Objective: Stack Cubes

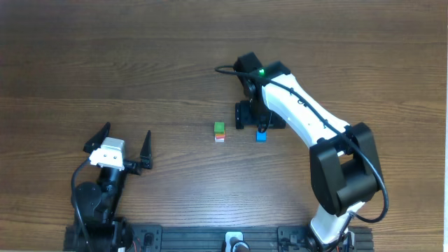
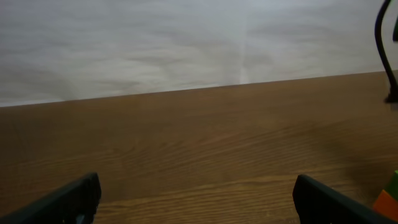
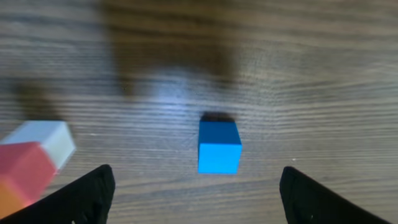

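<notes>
The left arm (image 1: 105, 185) sits low at the near left corner of the worktop (image 1: 140, 56), close to its own base. The left jaws are spread wide and hold nothing. In the left wrist view the two dark fingers (image 2: 68, 200) stand far apart over bare wood, and a pale wall rises behind the worktop's far edge. They are well apart from the cubes.

Near the middle of the worktop stands a small stack of cubes (image 1: 220, 131). From above its top is green, with red and white showing on the side towards the arm bases. At the edge of the left wrist view a sliver of green sits over orange. In the right wrist view the stack (image 3: 34, 163) shows white, red and orange faces. How many cubes it holds I cannot tell.

Just to the right of the stack, with a gap of bare wood between them, the blue cube (image 1: 261, 136) rests alone and flat on the worktop.

The right arm (image 1: 308, 115) reaches from its base at the near right up and across towards the middle. The right jaws are opened wide and empty, hanging over the blue cube (image 3: 219, 146). In the right wrist view the cube lies between the two fingers (image 3: 84, 196), and neither touches it.
</notes>
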Action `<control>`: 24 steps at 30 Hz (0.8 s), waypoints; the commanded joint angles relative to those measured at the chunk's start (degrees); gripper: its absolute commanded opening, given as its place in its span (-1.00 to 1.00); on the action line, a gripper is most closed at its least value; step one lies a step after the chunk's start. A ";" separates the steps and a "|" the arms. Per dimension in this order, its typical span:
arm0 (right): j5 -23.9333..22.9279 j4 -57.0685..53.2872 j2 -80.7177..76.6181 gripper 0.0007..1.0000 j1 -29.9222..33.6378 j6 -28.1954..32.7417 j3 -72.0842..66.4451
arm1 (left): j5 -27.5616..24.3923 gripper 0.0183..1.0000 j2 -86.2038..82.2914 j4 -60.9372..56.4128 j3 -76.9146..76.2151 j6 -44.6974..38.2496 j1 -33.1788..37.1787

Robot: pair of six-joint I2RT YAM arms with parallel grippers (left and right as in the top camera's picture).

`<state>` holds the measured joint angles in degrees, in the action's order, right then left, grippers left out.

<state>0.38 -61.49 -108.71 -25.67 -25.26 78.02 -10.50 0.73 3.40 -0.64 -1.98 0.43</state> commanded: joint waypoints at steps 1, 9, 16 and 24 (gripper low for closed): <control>1.73 3.02 1.38 0.66 1.88 0.72 -4.20 | 0.33 1.00 -0.35 0.07 0.33 -0.79 -0.22; 1.75 5.95 1.38 0.64 3.13 0.00 -8.26 | 0.33 1.00 -0.35 0.04 0.33 -0.79 -0.22; 1.84 7.58 1.36 0.52 3.08 -0.92 -9.66 | 0.33 1.00 -0.35 0.07 0.33 -0.79 -0.22; 2.16 9.29 1.36 0.12 2.43 -1.70 -9.90 | 0.33 1.00 -0.35 0.04 0.33 -0.79 -0.22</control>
<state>1.89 -52.47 -108.71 -22.87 -26.44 68.64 -10.50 0.73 3.40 -0.64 -1.98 0.43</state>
